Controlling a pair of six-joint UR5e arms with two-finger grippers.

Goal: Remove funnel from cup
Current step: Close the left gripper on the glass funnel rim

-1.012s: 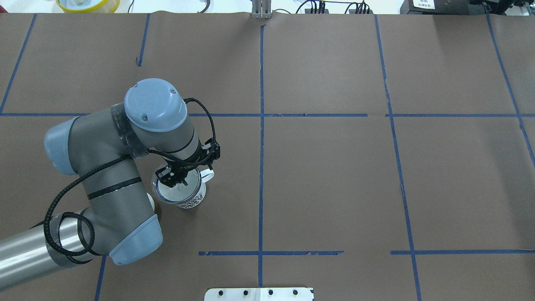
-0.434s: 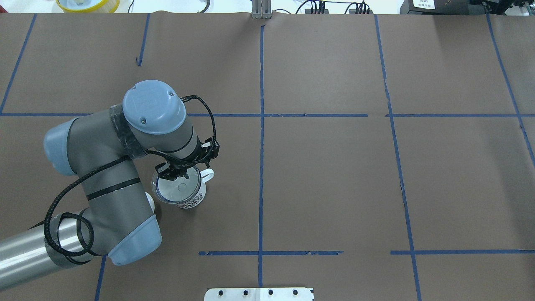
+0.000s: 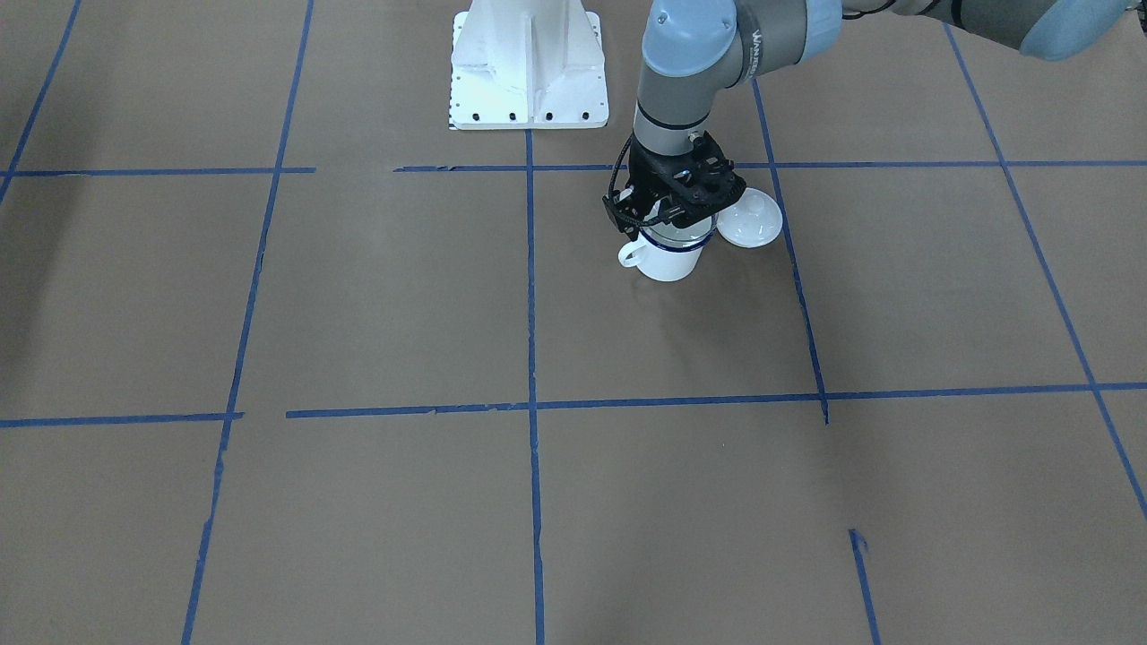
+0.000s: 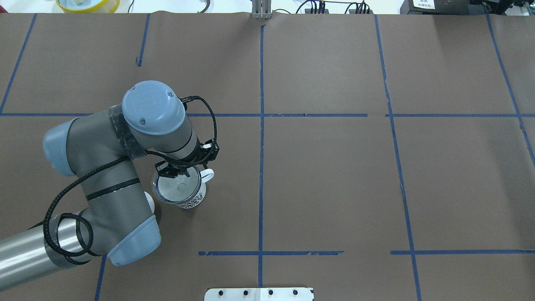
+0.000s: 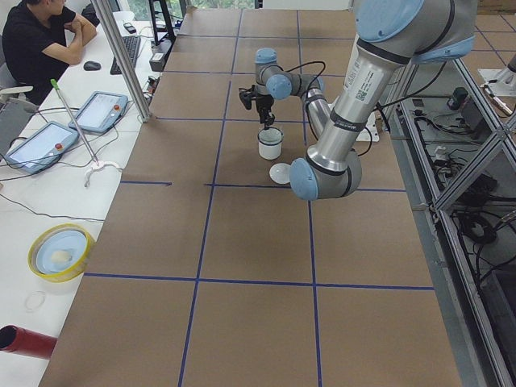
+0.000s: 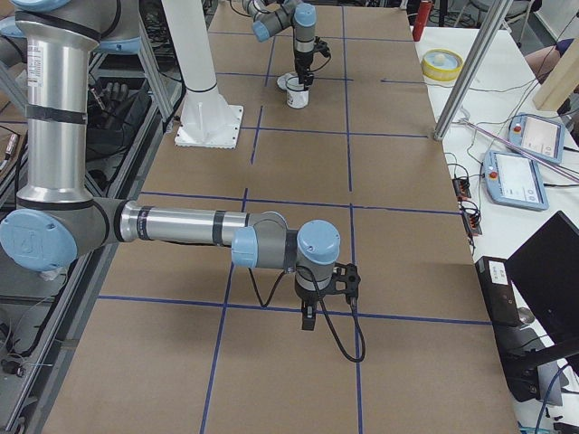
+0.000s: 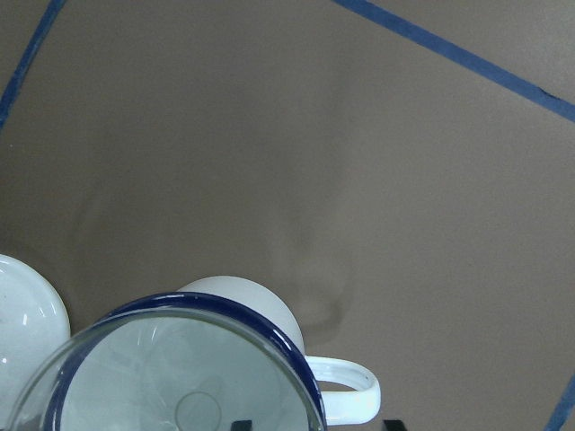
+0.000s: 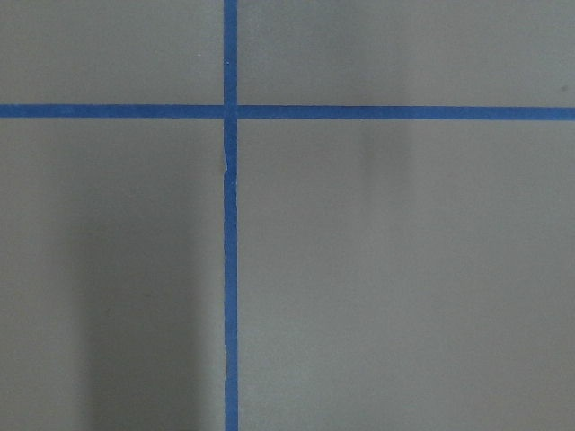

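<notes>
The white enamel cup [image 4: 195, 200] with a dark blue rim stands upright on the brown table, its handle toward the table's middle. The clear funnel [image 4: 177, 189] sits in its mouth. My left gripper [image 4: 171, 172] hangs over the cup's far rim with its jaws open; in the left wrist view [image 7: 314, 424] the two fingertips straddle the rim and handle of the cup [image 7: 241, 298], and the funnel [image 7: 153, 377] rests inside it. In the front view the gripper [image 3: 672, 215] hides most of the funnel above the cup [image 3: 668, 262]. My right gripper [image 6: 308, 324] shows only in the right side view; its jaws are open.
A white round knobbed lid [image 3: 751, 222] lies on the table right beside the cup, half hidden by my left arm in the overhead view [image 4: 149, 200]. The robot's white base plate [image 3: 529, 63] stands behind. Blue tape lines cross the brown table.
My left gripper has stayed over the cup and narrowed its jaws. The cup and funnel have not moved.
</notes>
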